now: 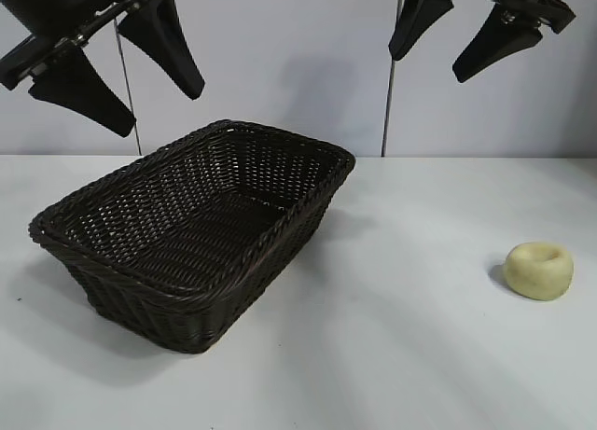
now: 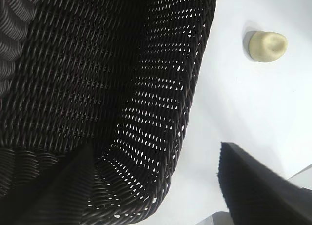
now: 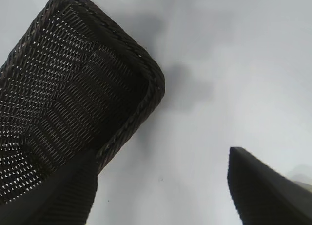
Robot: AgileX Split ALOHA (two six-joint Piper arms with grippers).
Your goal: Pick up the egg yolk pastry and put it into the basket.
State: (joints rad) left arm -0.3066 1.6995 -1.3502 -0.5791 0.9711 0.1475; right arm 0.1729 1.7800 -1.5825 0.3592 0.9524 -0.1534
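The egg yolk pastry (image 1: pixel 538 270) sat alone on the white counter (image 1: pixel 401 355), out toward the right side in the exterior view and well apart from the basket (image 1: pixel 201 227). It rested flat with its dimpled top facing up. The basket stood left of centre, turned at an angle, and nothing lay inside it that the views showed.

Both arms hung high above the scene. The left pincer (image 1: pixel 117 66) hovered over the front end of the basket with its fingers spread wide and nothing between them. The right pincer (image 1: pixel 480 29) hung above the counter to the left of the pastry, likewise spread wide and holding nothing. In the left wrist view the pastry (image 2: pixel 265 46) showed beyond the basket's corner; in the right wrist view only a pale sliver at the edge hinted at it, too little to be sure.

The pastry looked light and small, so weight should be no trouble. Its matte skin probably gave fair grip, but a baked crust of that kind would likely crumble or dent under a hard squeeze, and the rounded sides could let it squirt out of a careless pinch. The safest hold seemed to be across its widest part, low on the side wall, with the fingers coming down on either side and closing gently. The right arm, being nearer, looked the natural one for the pick.
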